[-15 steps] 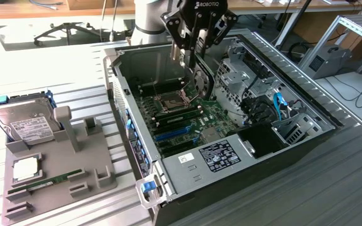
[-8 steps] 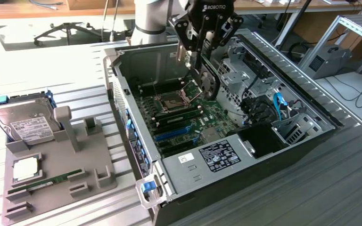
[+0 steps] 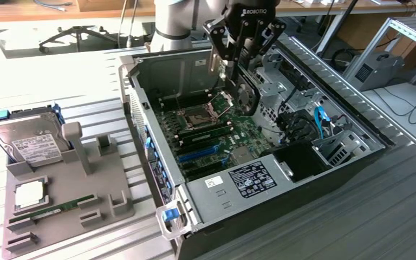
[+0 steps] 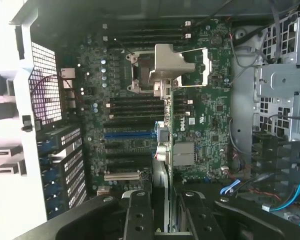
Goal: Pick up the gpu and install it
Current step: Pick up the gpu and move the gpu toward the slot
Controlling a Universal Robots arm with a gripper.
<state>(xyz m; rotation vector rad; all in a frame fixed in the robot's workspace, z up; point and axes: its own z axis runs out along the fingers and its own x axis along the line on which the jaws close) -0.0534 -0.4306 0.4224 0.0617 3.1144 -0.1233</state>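
My gripper point(image 3: 237, 70) hangs over the open computer case point(image 3: 150, 179), shut on the gpu point(image 3: 247, 97). The gpu is a dark card with a round black fan, held on edge and pointing down toward the green motherboard point(image 3: 208, 135). In the wrist view the gpu point(image 4: 162, 160) appears edge-on between my two black fingers point(image 4: 139, 215), with its silver bracket point(image 4: 177, 62) at the far end. The card hovers above the motherboard point(image 4: 205, 125), close to the blue slot point(image 4: 127, 134) and roughly at right angles to it. It is apart from the board.
A grey fixture point(image 3: 71, 200) on the exterior view's left holds a silver hard drive point(image 3: 31, 143), a green RAM stick point(image 3: 49, 211) and a small square chip point(image 3: 28, 194). Case walls, drive cages point(image 3: 316, 146) and blue cables point(image 3: 320, 116) ring the motherboard.
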